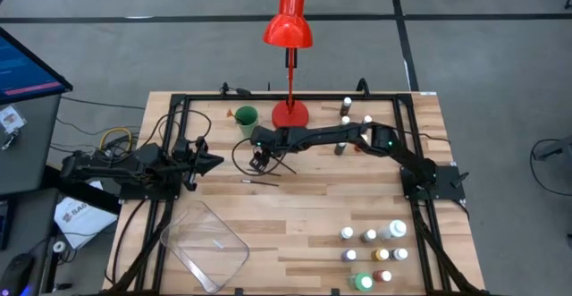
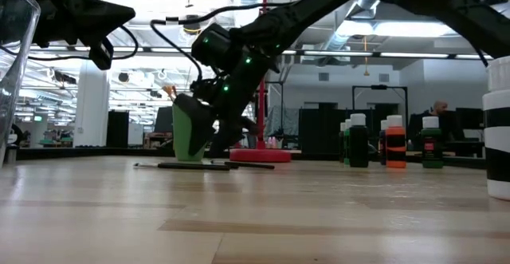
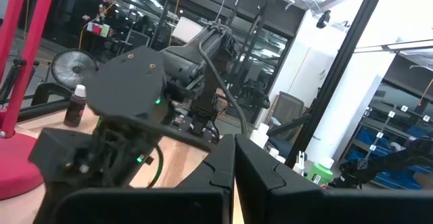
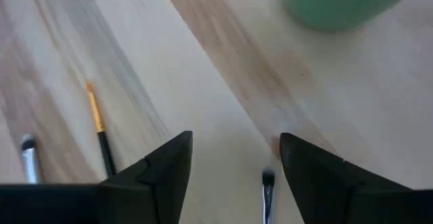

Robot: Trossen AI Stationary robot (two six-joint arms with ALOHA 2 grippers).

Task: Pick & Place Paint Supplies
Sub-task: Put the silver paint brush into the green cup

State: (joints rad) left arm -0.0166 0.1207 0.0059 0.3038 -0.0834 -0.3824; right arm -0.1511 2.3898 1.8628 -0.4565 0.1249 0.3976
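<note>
My right gripper [image 1: 259,162] is open and hangs low over the table just in front of the green cup [image 1: 246,115]. In the right wrist view its fingertips [image 4: 233,163] stand on either side of a thin brush's bristle tip [image 4: 267,182], without touching it. Two more brushes [image 4: 99,130] [image 4: 27,158] lie flat on the wood beside it. In the low view the brushes [image 2: 185,166] lie on the table under the gripper [image 2: 209,132]. Small paint bottles [image 1: 371,253] stand at the near right, and a few more [image 1: 347,108] stand by the far edge. My left gripper [image 1: 213,162] is shut and waits at the left.
A red desk lamp stands with its base [image 1: 290,113] next to the cup. A clear plastic tray [image 1: 204,242] sits near the front left. Black frame rails [image 1: 170,135] run along the table's sides. Bare wood lies between the brushes and the near-right bottles.
</note>
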